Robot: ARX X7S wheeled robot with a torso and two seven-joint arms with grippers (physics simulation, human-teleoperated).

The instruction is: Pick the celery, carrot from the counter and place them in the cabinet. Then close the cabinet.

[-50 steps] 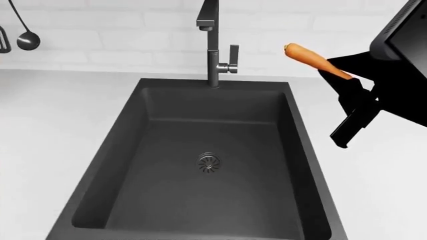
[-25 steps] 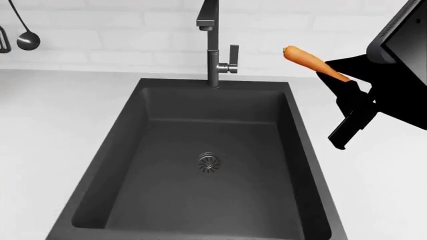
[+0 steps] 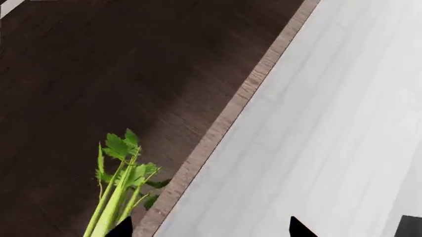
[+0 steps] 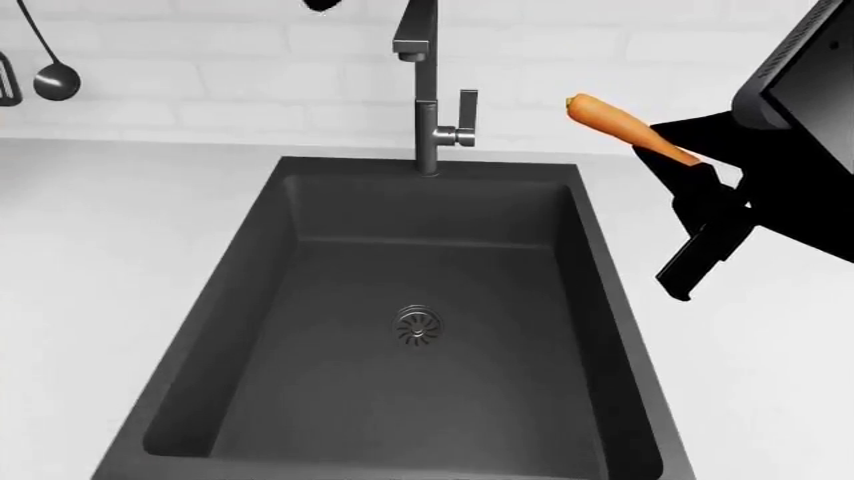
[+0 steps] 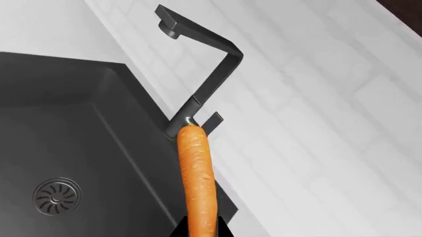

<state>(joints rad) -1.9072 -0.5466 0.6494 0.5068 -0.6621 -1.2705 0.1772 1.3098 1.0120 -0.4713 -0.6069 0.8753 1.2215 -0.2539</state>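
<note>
Carrot [image 4: 611, 119] clamped in right gripper [image 4: 681, 165], raised above the counter [image 4: 120, 220] for carrying (cabinet seen in left wrist view). Left gripper [image 3: 207, 232] is open and empty, celery [image 3: 117, 197] in the cabinet.

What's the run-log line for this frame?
right tool: shut on carrot, lifted beside faucet | left tool: open and empty, celery beyond its fingers in dark wood cabinet | sink: nothing in it

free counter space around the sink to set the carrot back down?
Bare counter left of the sink, and a strip right of it, partly beneath the right gripper holding the carrot. The faucet crowds the back edge.
</note>
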